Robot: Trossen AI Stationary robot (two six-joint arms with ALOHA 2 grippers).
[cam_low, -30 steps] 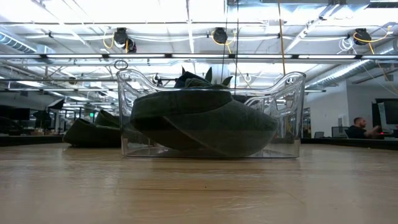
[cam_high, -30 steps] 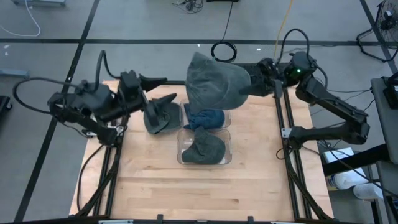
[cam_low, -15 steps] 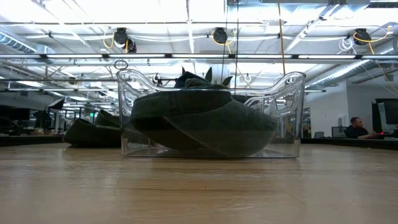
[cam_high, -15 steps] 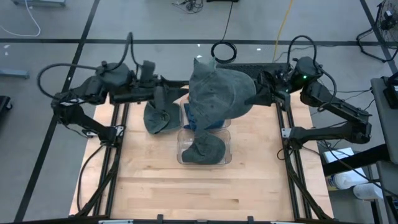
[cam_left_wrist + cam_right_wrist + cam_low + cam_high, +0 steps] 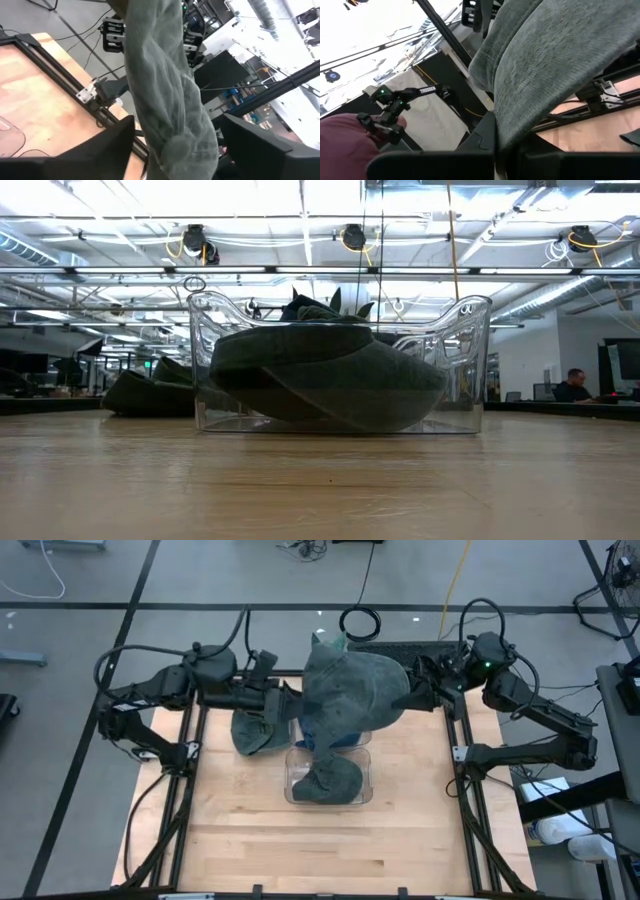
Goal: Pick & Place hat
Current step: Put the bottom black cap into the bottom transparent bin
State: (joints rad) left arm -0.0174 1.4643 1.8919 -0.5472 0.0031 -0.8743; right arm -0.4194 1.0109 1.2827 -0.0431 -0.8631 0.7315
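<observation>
A grey-green hat [image 5: 350, 690] hangs in the air over two clear bins [image 5: 366, 762], with my right gripper [image 5: 408, 692] shut on its right side. My left gripper [image 5: 292, 700] is open at the hat's left side. In the left wrist view the hat [image 5: 170, 90] hangs between the two spread fingers [image 5: 107, 150]; I cannot tell whether they touch it. The near bin holds a dark hat [image 5: 328, 780], which also shows in the low view [image 5: 330, 380]. Another hat [image 5: 255, 730] lies on the table left of the bins. My right gripper pinches a fold of the hat's fabric [image 5: 506, 131] between its two fingers, which come in roughly level from the table's right side. The hat is lifted clear and hangs slack beyond and below the fingers, over the far bin.
The far bin holds a blue cloth [image 5: 338, 732]. The bins [image 5: 340, 360] stand at the middle of the wooden table [image 5: 250, 840], whose near half is bare wood. Black rails [image 5: 465, 790] run along both side edges.
My left gripper has swung from the table's left edge toward the held hat and rolled, so its fingers now stand at the hat's left side. My right gripper has rolled a little, and the hat has turned and come slightly toward the near edge.
</observation>
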